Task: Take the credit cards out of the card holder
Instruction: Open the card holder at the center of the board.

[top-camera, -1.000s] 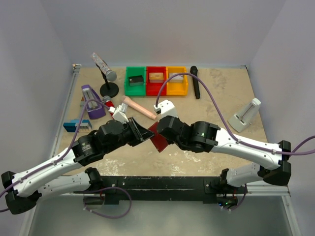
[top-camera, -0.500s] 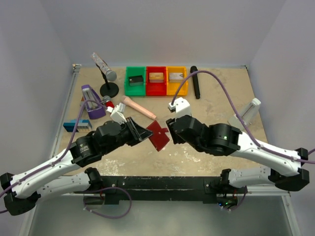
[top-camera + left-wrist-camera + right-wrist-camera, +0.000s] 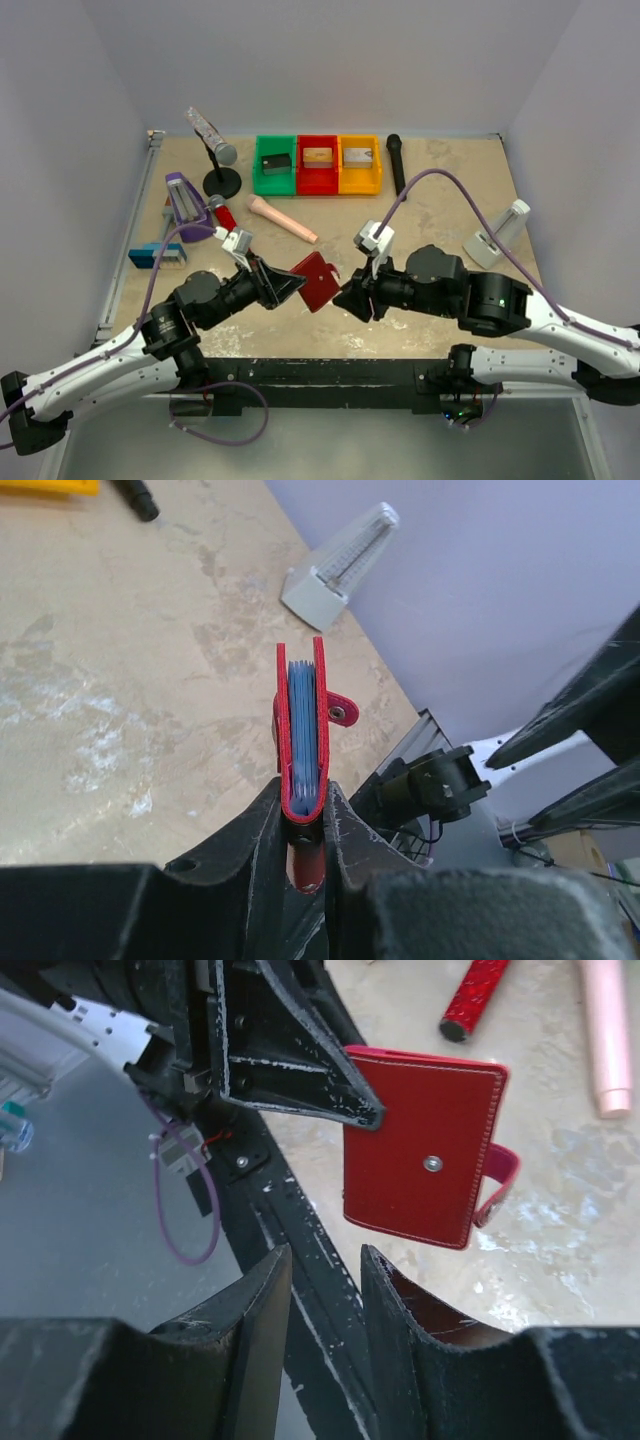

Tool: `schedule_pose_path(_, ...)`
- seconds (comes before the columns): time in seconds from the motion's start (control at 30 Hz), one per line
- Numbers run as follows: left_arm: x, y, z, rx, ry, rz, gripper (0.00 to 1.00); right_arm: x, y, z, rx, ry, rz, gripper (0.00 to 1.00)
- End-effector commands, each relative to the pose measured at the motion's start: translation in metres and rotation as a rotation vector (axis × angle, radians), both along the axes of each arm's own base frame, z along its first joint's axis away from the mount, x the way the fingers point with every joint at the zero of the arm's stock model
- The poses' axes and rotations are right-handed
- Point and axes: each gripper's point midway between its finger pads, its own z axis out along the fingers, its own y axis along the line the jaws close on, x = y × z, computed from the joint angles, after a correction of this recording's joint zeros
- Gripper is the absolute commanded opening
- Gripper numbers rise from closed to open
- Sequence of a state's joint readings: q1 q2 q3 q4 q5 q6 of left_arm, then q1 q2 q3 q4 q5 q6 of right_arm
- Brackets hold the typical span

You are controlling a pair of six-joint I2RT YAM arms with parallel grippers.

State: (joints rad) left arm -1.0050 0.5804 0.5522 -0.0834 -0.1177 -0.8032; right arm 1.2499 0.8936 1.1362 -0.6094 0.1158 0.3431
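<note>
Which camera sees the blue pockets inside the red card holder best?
The left wrist view: the card holder stands edge-on in the left gripper, blue pockets showing. The right wrist view shows only its red cover; the top view, a small red shape.

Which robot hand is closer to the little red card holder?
Left. The left gripper pinches the card holder by its edge between its fingers. The right gripper sits just to the holder's right, apart from it and not touching.
</note>
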Motion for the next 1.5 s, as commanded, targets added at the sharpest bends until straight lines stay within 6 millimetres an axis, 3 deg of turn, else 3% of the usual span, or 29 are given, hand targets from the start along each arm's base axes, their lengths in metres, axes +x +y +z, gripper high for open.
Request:
schedule_pose_path(0.0,-0.016,-0.007,0.051,-0.134,-0.228,-0.138,0.00,-0.022,0.026,-0.004,0.028,0.045,0.164,0.38)
schedule_pose_path(0.2,-0.042,-0.015,0.061,-0.156,-0.314,-0.308,0.00,-0.015,0.020,-0.005,0.051,0.035,0.123,0.36)
schedule_pose_path(0.47,-0.065,-0.016,0.075,-0.189,-0.419,-0.448,0.00,-0.003,-0.013,0.006,0.164,0.048,0.047,0.33)
schedule_pose_path(0.97,-0.103,-0.018,0.105,-0.389,-0.528,-0.728,0.00,-0.025,-0.019,0.032,0.291,0.064,0.135,0.36)
schedule_pose_path(1.47,-0.108,-0.010,0.121,-0.538,-0.534,-0.915,0.00,-0.035,-0.024,0.049,0.360,0.064,0.163,0.50)
